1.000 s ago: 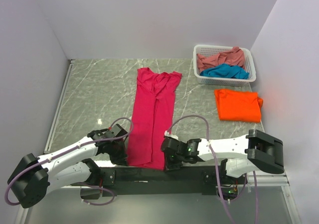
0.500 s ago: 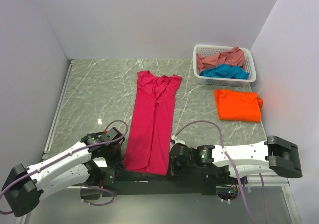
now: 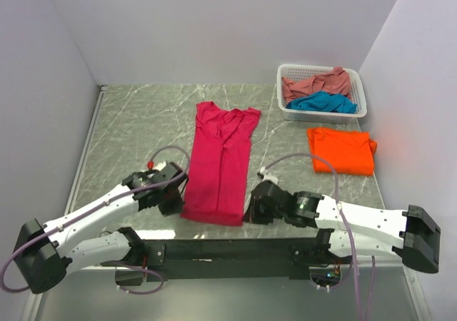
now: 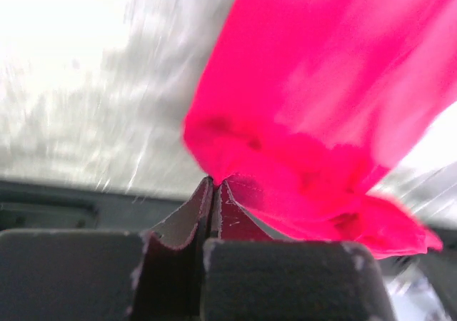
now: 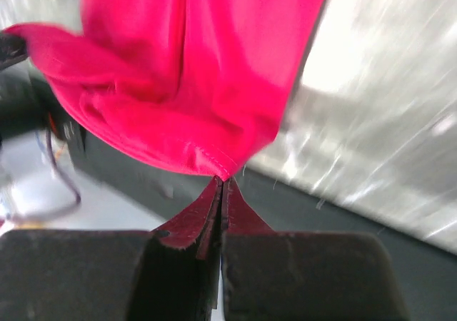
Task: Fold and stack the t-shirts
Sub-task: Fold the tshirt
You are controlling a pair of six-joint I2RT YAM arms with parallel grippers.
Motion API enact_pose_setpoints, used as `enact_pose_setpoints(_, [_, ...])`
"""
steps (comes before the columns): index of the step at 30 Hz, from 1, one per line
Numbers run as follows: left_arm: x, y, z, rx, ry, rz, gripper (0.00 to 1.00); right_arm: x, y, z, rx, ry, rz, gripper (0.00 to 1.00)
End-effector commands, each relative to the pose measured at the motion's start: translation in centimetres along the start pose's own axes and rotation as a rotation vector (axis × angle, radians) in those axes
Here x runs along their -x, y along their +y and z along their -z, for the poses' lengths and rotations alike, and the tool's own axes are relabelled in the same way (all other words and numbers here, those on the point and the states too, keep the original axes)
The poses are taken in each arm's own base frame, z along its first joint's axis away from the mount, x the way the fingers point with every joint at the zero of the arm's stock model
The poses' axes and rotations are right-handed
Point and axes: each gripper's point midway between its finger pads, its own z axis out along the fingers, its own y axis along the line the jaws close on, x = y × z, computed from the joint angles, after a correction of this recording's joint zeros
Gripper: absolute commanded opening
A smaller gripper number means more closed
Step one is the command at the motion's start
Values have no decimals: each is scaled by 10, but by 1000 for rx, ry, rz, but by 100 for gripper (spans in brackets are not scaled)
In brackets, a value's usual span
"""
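The magenta-pink t-shirt (image 3: pixel 220 160) was seen to be of soft, matt cloth, lightly creased, with a stitched hem picked out in the right wrist view. The same dull cloth finish was shown by the orange t-shirt (image 3: pixel 341 151), the teal-blue t-shirt (image 3: pixel 325 103) and the salmon-pink t-shirt (image 3: pixel 310 84). The surface (image 3: pixel 136 128) was presented as a smooth, grey-green, stone-like slab veined in white with a faint sheen, and the basket (image 3: pixel 323 114) was made of white plastic lattice. The left arm (image 3: pixel 93 217) and the right arm (image 3: pixel 364 221) were cased in smooth white shells with matt black joints, and the left tool (image 4: pixel 212 185) and right tool (image 5: pixel 221 182) were finished in dull black.
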Motion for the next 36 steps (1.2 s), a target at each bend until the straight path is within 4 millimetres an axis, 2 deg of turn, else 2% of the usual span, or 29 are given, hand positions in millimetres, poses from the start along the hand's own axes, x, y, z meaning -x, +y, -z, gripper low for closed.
enact_pose_setpoints(1, [66,-26,21,-6,-305,83,1,57,9,14,-17,-172,94,0])
enact_pose_setpoints(3, [86,-53,24,-91,-374,67,1,83,8,14,-45,-221,105,0])
enact_pose_setpoints(4, [97,-59,24,-97,-396,58,1,106,13,19,-49,-270,125,0])
enact_pose_setpoints(5, [105,-66,25,-111,-408,54,1,111,17,20,-55,-281,150,0])
enact_pose_setpoints(6, [117,-73,26,-118,-442,65,1,128,7,16,-114,-313,148,0])
enact_pose_setpoints(7, [130,-82,32,-133,-469,83,1,142,14,19,-111,-343,143,0])
enact_pose_setpoints(9, [150,-88,24,-112,-483,67,1,163,8,15,-148,-377,124,0])
enact_pose_setpoints(10, [160,-105,30,-153,-496,67,1,174,11,18,-148,-397,134,0])
enact_pose_setpoints(11, [169,-106,21,-122,-491,39,1,182,11,18,-152,-405,134,0])
enact_pose_setpoints(12, [175,-111,20,-117,-500,32,1,192,5,15,-172,-413,138,0])
enact_pose_setpoints(13, [185,-122,27,-126,-525,34,1,202,8,16,-164,-420,137,0])
enact_pose_setpoints(14, [190,-123,19,-99,-516,18,1,206,6,11,-172,-409,143,0])
enact_pose_setpoints(16, [201,-132,21,-97,-533,21,1,222,5,10,-168,-414,148,0])
enact_pose_setpoints(17, [205,-130,12,-70,-525,13,1,226,4,3,-165,-399,151,0])
enact_pose_setpoints(21, [224,-131,1,-21,-524,22,1,244,1,-8,-168,-372,168,0])
enact_pose_setpoints(23, [229,-128,-11,13,-507,14,1,248,-9,-16,-195,-350,159,0])
enact_pose_setpoints(25, [232,-133,-20,13,-492,-2,1,254,-9,-20,-184,-346,162,0])
enact_pose_setpoints(28, [238,-138,-27,10,-488,-6,1,264,-13,-29,-172,-335,151,0])
enact_pose_setpoints(29, [239,-136,-35,27,-476,-5,1,267,-21,-36,-191,-323,140,0])
enact_pose_setpoints(30, [242,-136,-35,35,-474,-1,1,270,-17,-37,-171,-312,144,0])
enact_pose_setpoints(32, [246,-134,-45,55,-460,3,1,272,-25,-48,-187,-279,138,0])
enact_pose_setpoints(33, [249,-137,-46,46,-458,1,1,279,-25,-48,-192,-283,132,0])
enact_pose_setpoints(34, [250,-137,-51,51,-450,-11,6,281,-29,-50,-204,-281,125,0])
enact_pose_setpoints(35, [254,-140,-50,42,-455,-21,10,286,-31,-54,-219,-276,116,4])
enact_pose_setpoints(36, [256,-143,-51,35,-456,-34,32,291,-36,-54,-230,-276,108,13])
